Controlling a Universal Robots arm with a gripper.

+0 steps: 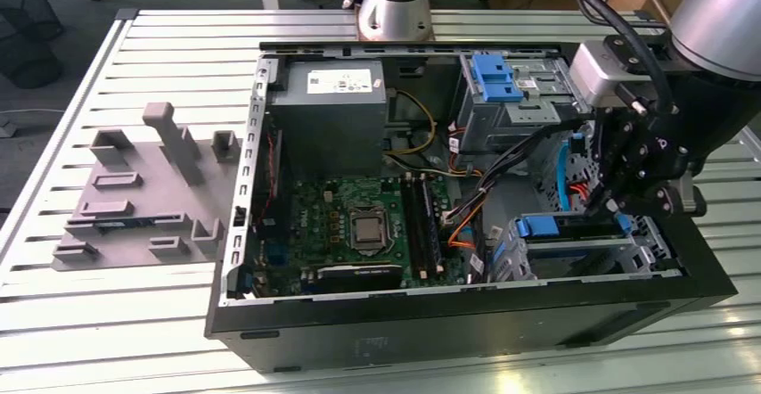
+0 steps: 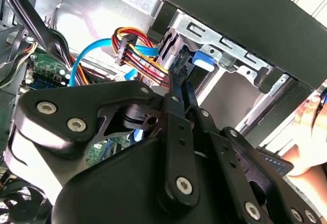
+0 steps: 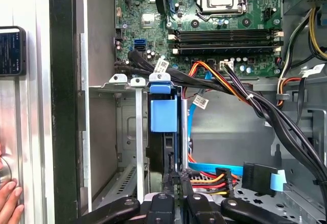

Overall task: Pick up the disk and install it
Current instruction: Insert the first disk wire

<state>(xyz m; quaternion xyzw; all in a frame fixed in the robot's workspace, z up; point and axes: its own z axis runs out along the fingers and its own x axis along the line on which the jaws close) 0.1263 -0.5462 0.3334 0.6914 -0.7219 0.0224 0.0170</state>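
The disk (image 3: pixel 164 113) sits on edge in the drive cage (image 3: pixel 134 132) at the front lower corner of the open computer case (image 1: pixel 476 309), blue carrier tab showing (drive body mostly hidden by cage rails). Gripper (image 3: pixel 176 178) is right at the disk's rear edge, fingers (image 2: pixel 176 94) drawn narrow together beside the coloured cable bundle (image 2: pixel 138 55); whether they pinch the disk, cannot tell. Motherboard (image 1: pixel 363 225) lies beside the cage. A hand (image 3: pixel 9 201) rests outside the case wall.
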